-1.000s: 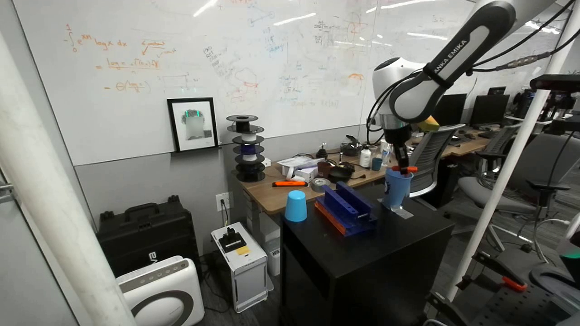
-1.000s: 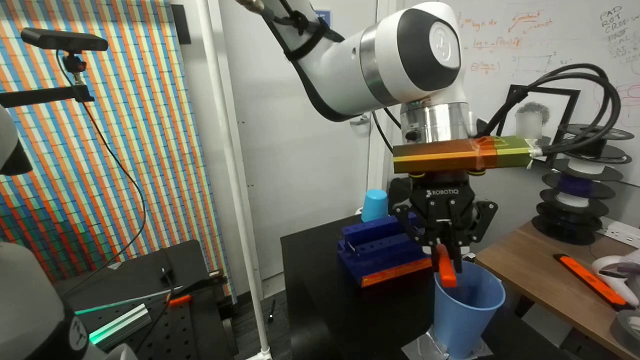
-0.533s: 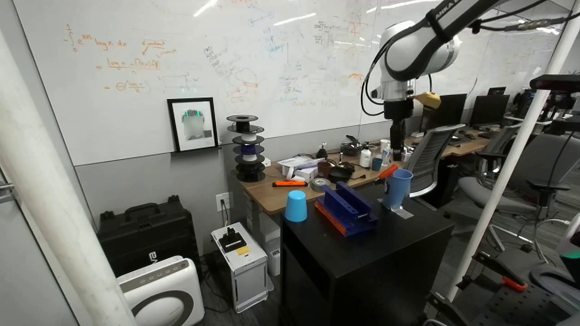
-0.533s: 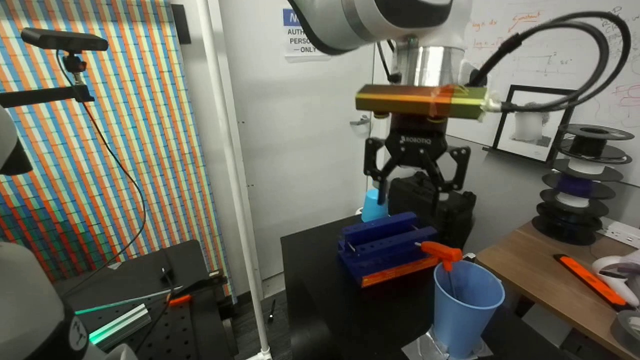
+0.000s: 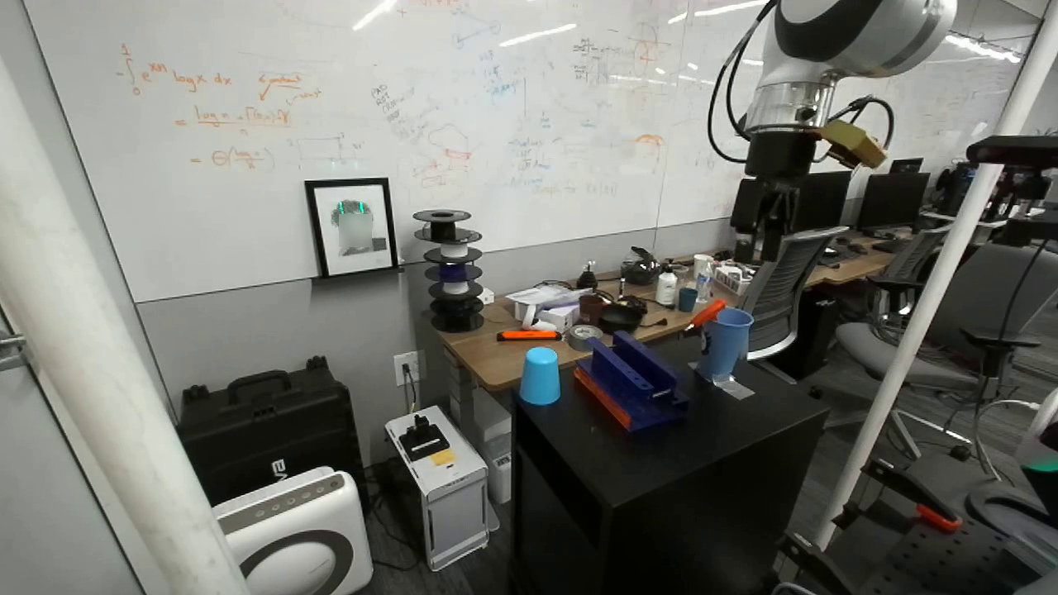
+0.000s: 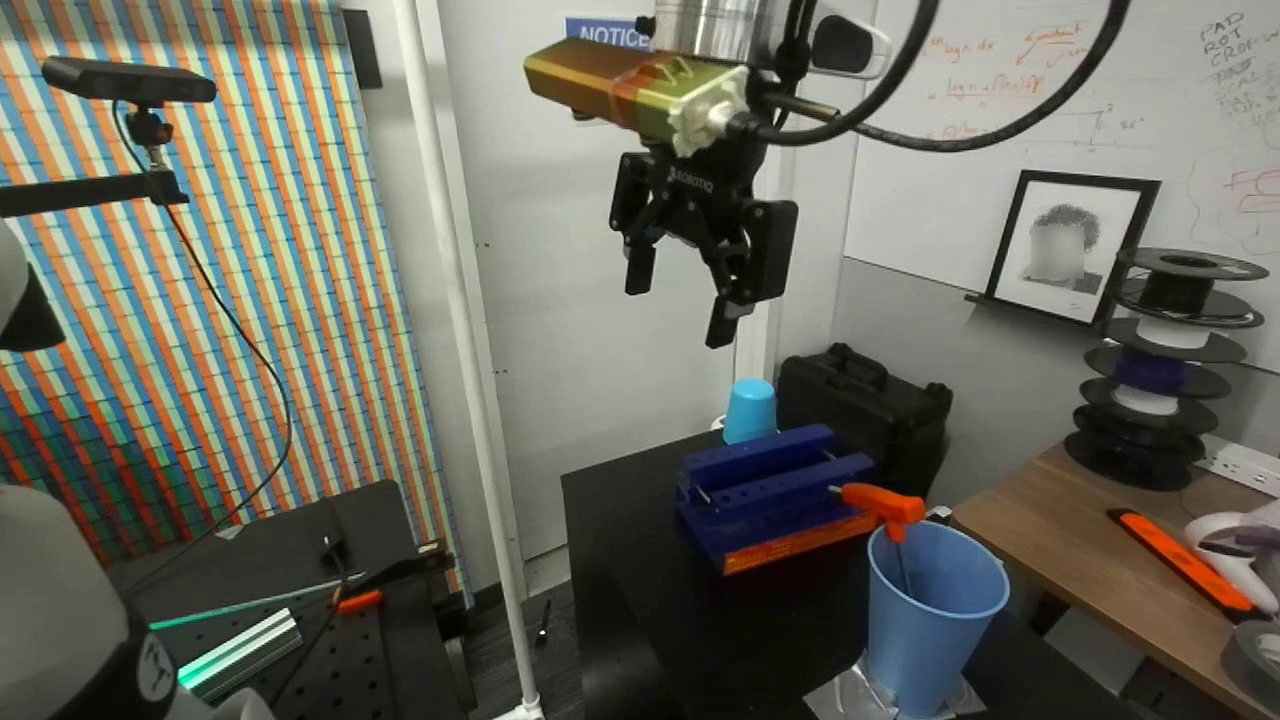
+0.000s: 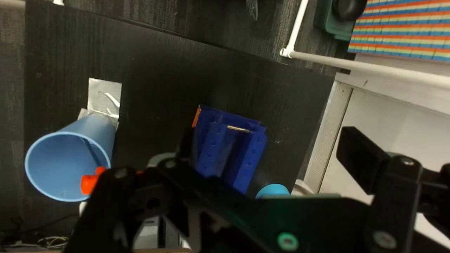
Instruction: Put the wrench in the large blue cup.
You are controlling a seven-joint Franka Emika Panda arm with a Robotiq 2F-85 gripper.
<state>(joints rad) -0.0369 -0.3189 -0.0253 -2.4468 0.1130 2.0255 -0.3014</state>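
While the gripper [image 6: 680, 311] gapes wide, holding nothing, 1 wrench [image 6: 882, 502] leans shaft-down in the large blue cup [image 6: 928, 645].

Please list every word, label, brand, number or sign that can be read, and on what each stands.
"ROBOTIQ": on the claw.
"NOTICE": on the door sign, partly hidden.
"log x dx": in orange on the whiteboard.
"1": above the orange integral sign there.
"0": below that sign.
"PAD": on the whiteboard.
"ROT": just under "PAD".
Too small or blurred: most other whiteboard writing; letters on the black case.
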